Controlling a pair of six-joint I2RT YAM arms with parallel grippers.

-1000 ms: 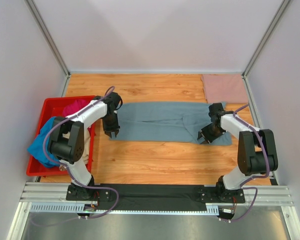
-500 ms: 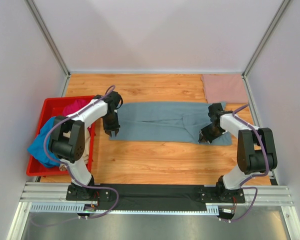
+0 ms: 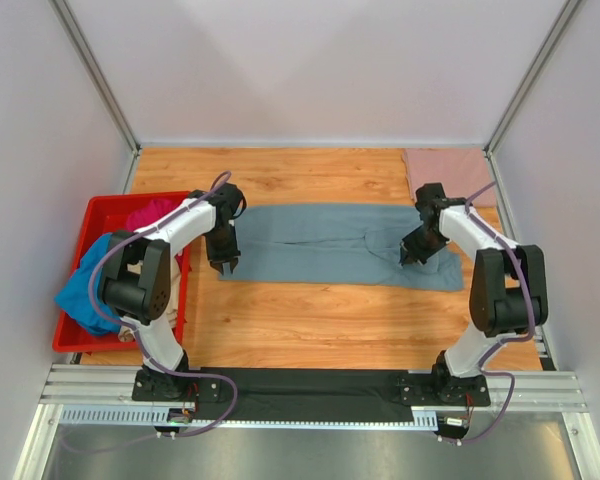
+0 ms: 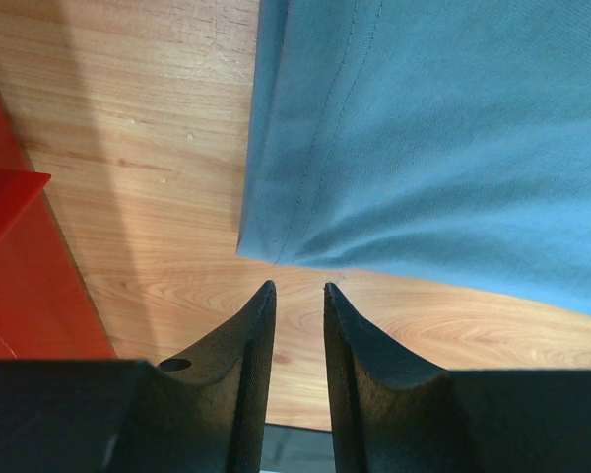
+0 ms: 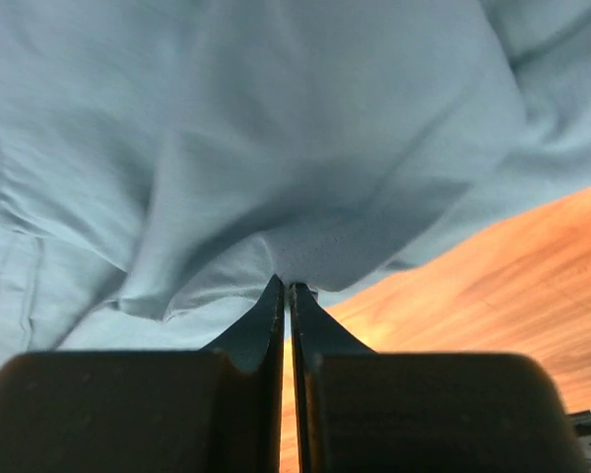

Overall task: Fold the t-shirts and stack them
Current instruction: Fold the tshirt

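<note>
The slate grey-blue t-shirt [image 3: 320, 240] lies as a long folded strip across the middle of the table. My right gripper [image 3: 408, 258] is shut on a pinch of its cloth near the right end; in the right wrist view the fabric [image 5: 276, 128] bunches up from the closed fingertips [image 5: 287, 286]. Just off the shirt's near-left corner [image 4: 261, 251], my left gripper [image 3: 227, 268] hovers over bare wood. Its jaws [image 4: 297, 288] stand slightly open with nothing between them. A dusty-pink t-shirt [image 3: 448, 177] lies folded at the back right.
A red bin [image 3: 93, 215] stands at the left edge, with a bright blue t-shirt [image 3: 85, 285] draped over its rim and a magenta one [image 3: 150, 213] inside. Side walls close in on both sides. Bare wood lies in front of the grey shirt.
My right gripper closed on the grey shirt's cloth and drew it toward the back of the table. The left gripper stayed where it was, still open.
</note>
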